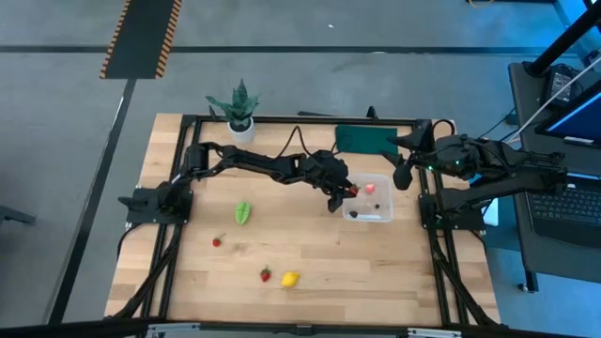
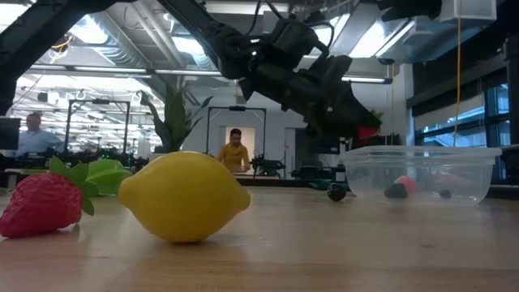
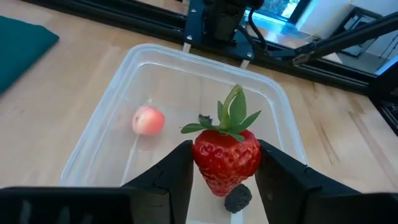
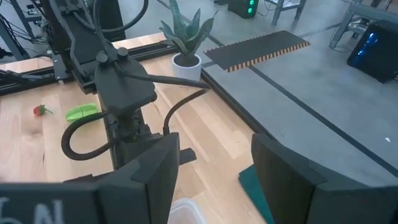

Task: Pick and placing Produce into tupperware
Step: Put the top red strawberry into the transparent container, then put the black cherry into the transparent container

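My left gripper [image 1: 340, 195] reaches from the table's left over the left part of the clear tupperware [image 1: 385, 180] and is shut on a red strawberry [image 3: 226, 158] with a green leafy cap. Inside the tupperware [image 3: 205, 59] lie a pink round fruit [image 3: 148, 120] and a dark berry [image 3: 237, 198]. On the bare table lie a green leafy piece [image 1: 242, 212], a small red berry [image 1: 217, 241], another strawberry [image 1: 266, 274] and a yellow lemon [image 1: 290, 279]. My right gripper [image 4: 214, 180] waits open at the table's right, raised above it. My left gripper pinches the strawberry's two red sides [image 3: 198, 163] between its two fingers, below the leafy cap. The fingers come slanting down from the table's left. The strawberry is lifted clear over the inside of the tupperware, its cap pointing away from the gripper.
A potted green plant [image 1: 240, 111] stands at the far edge and a flat dark green rectangle [image 1: 364, 138] lies beyond the tupperware. A black frame [image 1: 178, 225] runs around the table. In the low view, people show in the room behind.
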